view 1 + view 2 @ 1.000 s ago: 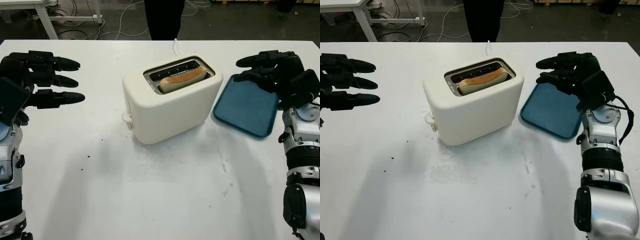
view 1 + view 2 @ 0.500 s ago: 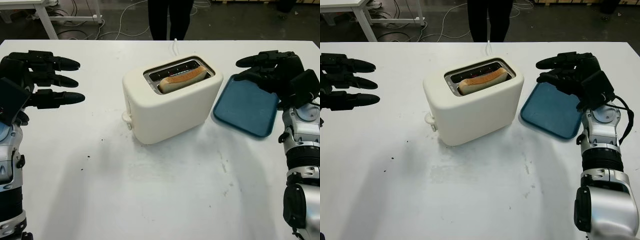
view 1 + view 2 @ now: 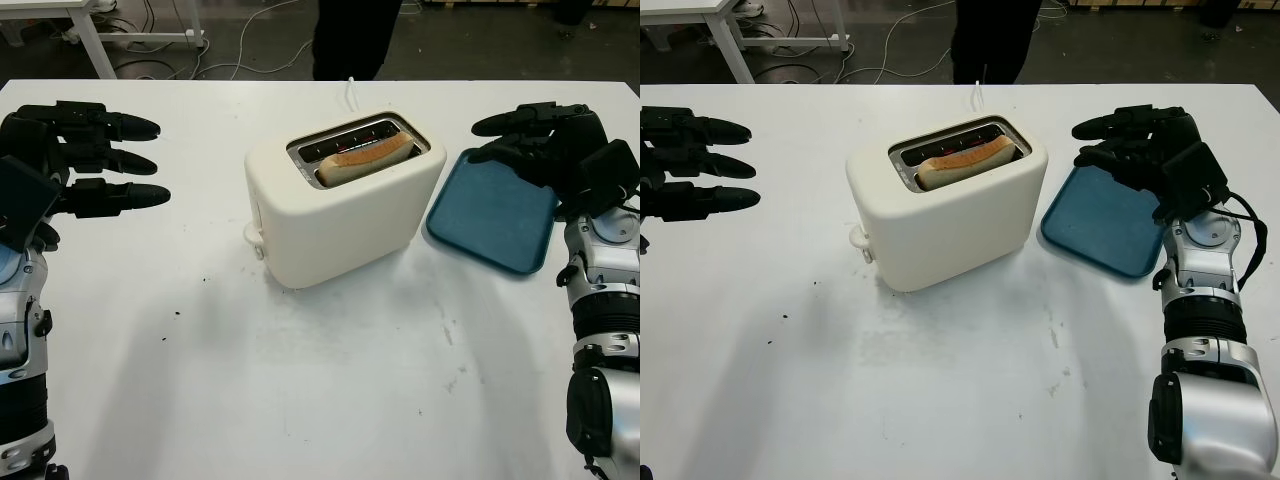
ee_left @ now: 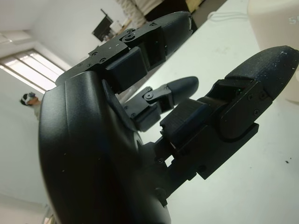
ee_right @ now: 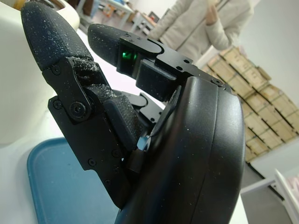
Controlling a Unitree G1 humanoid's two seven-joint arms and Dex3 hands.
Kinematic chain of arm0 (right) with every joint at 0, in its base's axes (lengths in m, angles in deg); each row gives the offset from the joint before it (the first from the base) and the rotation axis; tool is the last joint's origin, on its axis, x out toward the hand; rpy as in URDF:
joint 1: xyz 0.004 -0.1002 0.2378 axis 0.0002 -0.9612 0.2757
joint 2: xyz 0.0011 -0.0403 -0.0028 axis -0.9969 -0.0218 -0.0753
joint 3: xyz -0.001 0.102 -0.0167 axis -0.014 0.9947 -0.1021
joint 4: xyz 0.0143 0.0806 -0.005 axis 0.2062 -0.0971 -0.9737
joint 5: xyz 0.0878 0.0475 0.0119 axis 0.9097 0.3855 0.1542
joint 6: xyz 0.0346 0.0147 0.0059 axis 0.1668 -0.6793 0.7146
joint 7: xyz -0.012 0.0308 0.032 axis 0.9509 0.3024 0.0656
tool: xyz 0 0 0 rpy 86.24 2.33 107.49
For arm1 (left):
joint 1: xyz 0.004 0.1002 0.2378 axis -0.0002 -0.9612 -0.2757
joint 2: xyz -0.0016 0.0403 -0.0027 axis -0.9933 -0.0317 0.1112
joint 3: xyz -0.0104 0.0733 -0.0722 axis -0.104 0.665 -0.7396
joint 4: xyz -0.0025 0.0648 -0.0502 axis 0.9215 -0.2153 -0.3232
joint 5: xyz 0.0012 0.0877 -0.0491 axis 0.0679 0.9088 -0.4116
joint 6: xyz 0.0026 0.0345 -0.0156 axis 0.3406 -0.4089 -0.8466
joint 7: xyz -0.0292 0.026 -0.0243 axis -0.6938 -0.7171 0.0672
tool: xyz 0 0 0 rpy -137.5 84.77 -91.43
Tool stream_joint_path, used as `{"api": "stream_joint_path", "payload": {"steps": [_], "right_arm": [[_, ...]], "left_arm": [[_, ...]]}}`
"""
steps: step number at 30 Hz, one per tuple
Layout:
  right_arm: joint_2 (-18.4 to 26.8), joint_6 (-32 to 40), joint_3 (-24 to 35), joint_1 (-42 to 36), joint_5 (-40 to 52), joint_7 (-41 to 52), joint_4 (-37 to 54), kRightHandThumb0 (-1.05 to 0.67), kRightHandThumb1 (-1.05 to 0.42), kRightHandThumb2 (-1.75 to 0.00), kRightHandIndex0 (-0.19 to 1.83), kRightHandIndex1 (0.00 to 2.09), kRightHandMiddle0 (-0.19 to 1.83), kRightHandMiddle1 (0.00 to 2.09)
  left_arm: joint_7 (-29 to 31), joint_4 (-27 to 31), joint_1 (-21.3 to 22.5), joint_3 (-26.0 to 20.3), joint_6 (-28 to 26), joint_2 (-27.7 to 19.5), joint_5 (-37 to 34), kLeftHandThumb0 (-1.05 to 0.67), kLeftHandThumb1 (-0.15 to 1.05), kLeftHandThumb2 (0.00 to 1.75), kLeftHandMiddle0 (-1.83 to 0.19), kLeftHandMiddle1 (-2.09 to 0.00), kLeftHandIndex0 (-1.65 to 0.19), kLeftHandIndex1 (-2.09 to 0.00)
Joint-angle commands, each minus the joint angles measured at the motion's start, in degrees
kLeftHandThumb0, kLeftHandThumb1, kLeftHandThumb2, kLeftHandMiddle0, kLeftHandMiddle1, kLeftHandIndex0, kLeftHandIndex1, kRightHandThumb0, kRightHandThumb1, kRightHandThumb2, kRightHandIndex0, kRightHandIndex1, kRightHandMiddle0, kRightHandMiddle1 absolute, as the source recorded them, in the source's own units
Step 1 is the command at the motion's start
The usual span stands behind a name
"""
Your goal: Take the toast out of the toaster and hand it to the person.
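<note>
A cream toaster [image 3: 340, 205] stands in the middle of the white table, with one slice of toast [image 3: 365, 157] sticking up from its front slot. My left hand [image 3: 95, 158] hovers open at the table's left side, well clear of the toaster. Over the far edge of a blue tray, to the toaster's right, my right hand [image 3: 525, 135] is held open. A person in dark trousers [image 3: 355, 38] stands beyond the table's far edge; a light jacket [image 5: 196, 25] is seen in the right wrist view.
The blue tray [image 3: 492, 215] lies flat to the right of the toaster. The toaster's white cord [image 3: 351, 90] runs off the far edge. Cables and a white table leg [image 3: 90, 40] are on the floor at the back left.
The person behind the table has shifted slightly to the right. Both of my hands and the toaster have stayed where they were.
</note>
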Motion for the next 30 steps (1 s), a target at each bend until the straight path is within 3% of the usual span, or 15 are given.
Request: {"api": "stream_joint_path", "payload": {"steps": [1,30], "right_arm": [[0.2,-1.3,0.1,0.7,0.2,-0.3,-0.5,-1.05,-0.80,0.00,1.04,0.77,1.28,0.20],[0.4,-1.1,-0.3,0.9,-0.3,-1.3,-0.1,-1.05,-0.80,0.00,1.02,0.83,1.23,0.28]], "left_arm": [[-0.5,0.2,-0.4,-0.2,0.0,0.3,-0.3,-1.00,0.36,0.00,-1.20,-0.42,-1.22,-0.19],[-0.8,-0.3,-0.4,0.1,1.8,-0.1,0.5,-1.04,0.38,0.00,-1.19,-0.46,-1.21,-0.22]]}}
